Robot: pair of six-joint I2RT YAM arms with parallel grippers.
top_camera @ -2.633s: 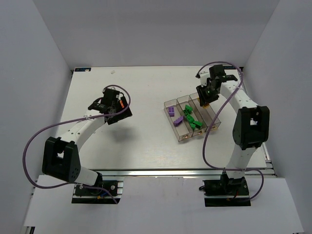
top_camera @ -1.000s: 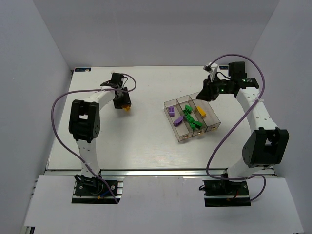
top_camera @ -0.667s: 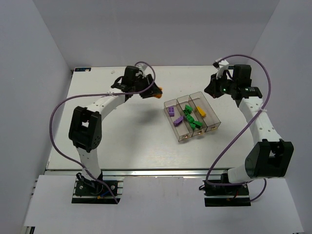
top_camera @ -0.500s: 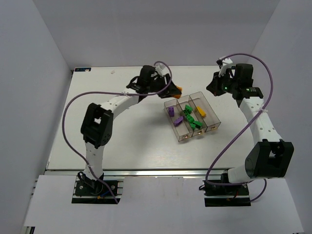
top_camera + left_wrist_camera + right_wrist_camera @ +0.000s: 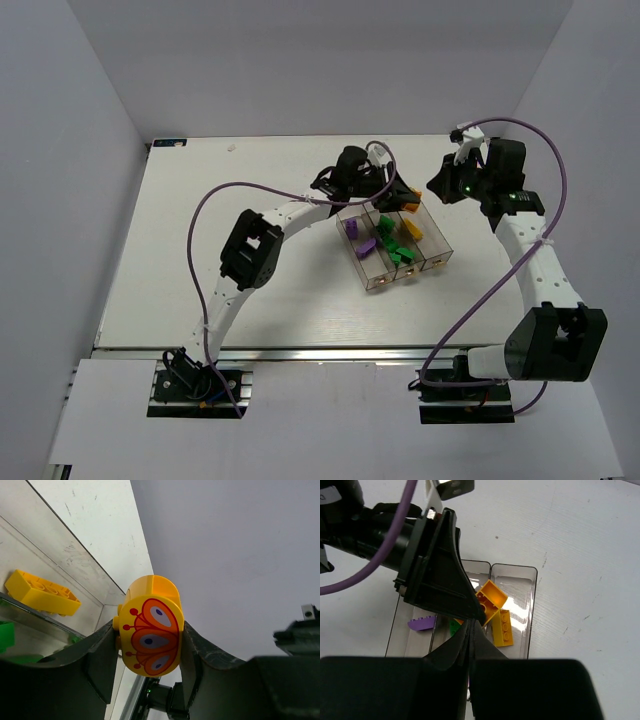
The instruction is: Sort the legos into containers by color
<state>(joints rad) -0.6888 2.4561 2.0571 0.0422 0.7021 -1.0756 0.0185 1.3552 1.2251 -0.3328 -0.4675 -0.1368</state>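
My left gripper [image 5: 399, 197] is shut on an orange-yellow brick [image 5: 150, 600] printed with an orange butterfly. It holds the brick over the far end of the right bin [image 5: 437, 240]. That bin holds one yellow brick [image 5: 413, 229], also seen in the left wrist view [image 5: 42, 592] and the right wrist view [image 5: 502, 627]. The middle bin [image 5: 374, 208] holds several green bricks [image 5: 395, 250]. The left bin [image 5: 345, 212] holds two purple bricks [image 5: 351, 228]. My right gripper [image 5: 446, 186] is shut and empty, just right of the bins and raised; its fingers [image 5: 471, 624] are closed together.
The left arm [image 5: 290, 210] stretches across the table's back half to the bins. The right arm's purple cable [image 5: 470, 300] hangs in a loop near the bins' right side. White walls stand on the left, back and right.
My left gripper has swung right from the table's left side to above the bins, carrying the yellow brick. My right gripper has drawn back from the bins and holds near the back right.
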